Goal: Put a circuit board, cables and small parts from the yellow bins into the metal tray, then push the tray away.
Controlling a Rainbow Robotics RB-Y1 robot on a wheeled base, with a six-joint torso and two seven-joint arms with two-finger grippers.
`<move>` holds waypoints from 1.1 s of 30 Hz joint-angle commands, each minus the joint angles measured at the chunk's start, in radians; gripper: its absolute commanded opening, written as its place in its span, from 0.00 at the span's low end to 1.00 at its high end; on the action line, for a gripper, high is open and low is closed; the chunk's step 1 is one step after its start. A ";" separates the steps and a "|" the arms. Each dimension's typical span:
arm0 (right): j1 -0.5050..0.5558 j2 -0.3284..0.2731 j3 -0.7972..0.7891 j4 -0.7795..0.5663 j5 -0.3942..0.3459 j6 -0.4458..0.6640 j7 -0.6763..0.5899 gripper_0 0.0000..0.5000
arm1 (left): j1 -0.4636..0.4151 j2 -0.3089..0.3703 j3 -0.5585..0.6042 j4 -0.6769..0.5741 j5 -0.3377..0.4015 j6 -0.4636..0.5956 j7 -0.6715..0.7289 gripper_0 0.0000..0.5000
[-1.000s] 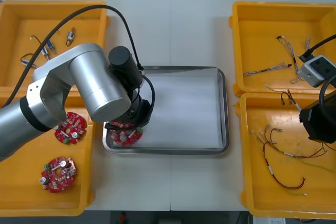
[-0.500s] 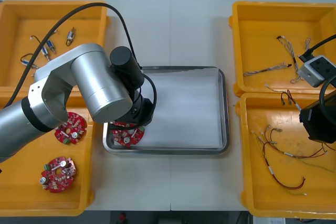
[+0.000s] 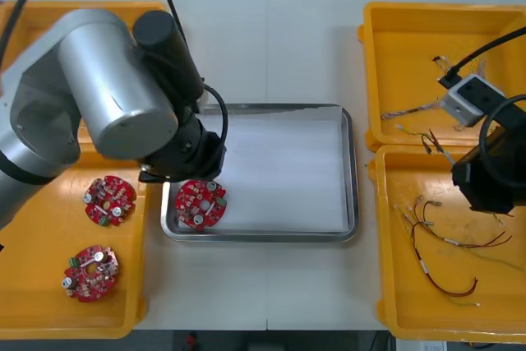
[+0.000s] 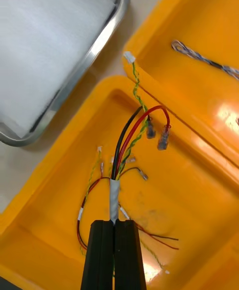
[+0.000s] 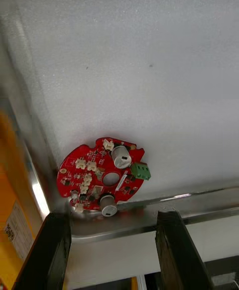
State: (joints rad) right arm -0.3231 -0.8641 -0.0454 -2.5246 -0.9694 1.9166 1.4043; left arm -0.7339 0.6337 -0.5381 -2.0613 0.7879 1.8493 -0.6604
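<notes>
Over tray (image 3: 352, 172) and board (image 3: 200, 203), left fingers (image 5: 50, 250) apart; over a bin (image 3: 509, 311), right fingers (image 4: 102, 255) tight on cables (image 4: 127, 141).

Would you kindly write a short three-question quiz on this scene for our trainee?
1. True or false: the round red circuit board lies inside the metal tray.
2. What does the right tool grip over the yellow bin? A) a small metal part; B) a bundle of black, red and yellow cables; C) nothing.
3. Fill in: the left tool, just short of the board, is ___.
Key: 1 true; 2 B; 3 open.
</notes>
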 commanded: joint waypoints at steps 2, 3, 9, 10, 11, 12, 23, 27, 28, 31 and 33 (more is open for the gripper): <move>-0.201 -0.012 0.183 0.041 0.005 0.003 -0.018 0.00 | -0.085 0.066 0.144 -0.039 0.090 0.071 0.038 1.00; -0.237 0.002 0.219 0.058 0.008 0.003 -0.015 0.00 | -0.094 0.081 0.164 -0.036 0.103 0.071 0.035 1.00; -0.389 0.103 0.360 0.144 0.055 0.003 0.004 0.00 | -0.133 0.178 0.236 0.056 0.174 0.071 0.012 1.00; -0.399 0.112 0.372 0.150 0.063 0.003 0.005 0.00 | -0.136 0.185 0.240 0.070 0.179 0.071 0.010 1.00; -0.422 0.135 0.398 0.162 0.081 0.003 0.012 0.00 | -0.147 0.196 0.251 0.099 0.185 0.071 0.004 1.00; -0.441 0.157 0.423 0.173 0.100 0.003 0.016 0.00 | -0.156 0.207 0.262 0.130 0.183 0.071 -0.001 1.00; -0.485 0.281 0.599 0.240 0.247 0.003 0.084 0.00 | -0.217 0.258 0.346 0.414 0.108 0.071 -0.042 1.00; -0.484 0.295 0.667 0.282 0.299 0.003 0.196 0.00 | -0.217 0.273 0.394 0.536 0.071 0.031 -0.113 1.00; -0.484 0.304 0.682 0.296 0.313 0.003 0.222 0.00 | -0.217 0.276 0.412 0.569 0.059 0.018 -0.133 1.00; -0.484 0.330 0.717 0.334 0.350 -0.022 0.268 0.00 | -0.217 0.282 0.446 0.650 0.040 -0.018 -0.185 1.00; -0.484 0.344 0.739 0.356 0.370 -0.048 0.288 0.00 | -0.216 0.285 0.460 0.693 0.030 -0.042 -0.211 1.00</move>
State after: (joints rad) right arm -0.7746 -0.5641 0.6497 -2.1908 -0.6292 1.9061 1.6533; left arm -0.9048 0.8640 -0.1285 -1.4161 0.8418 1.8443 -0.7277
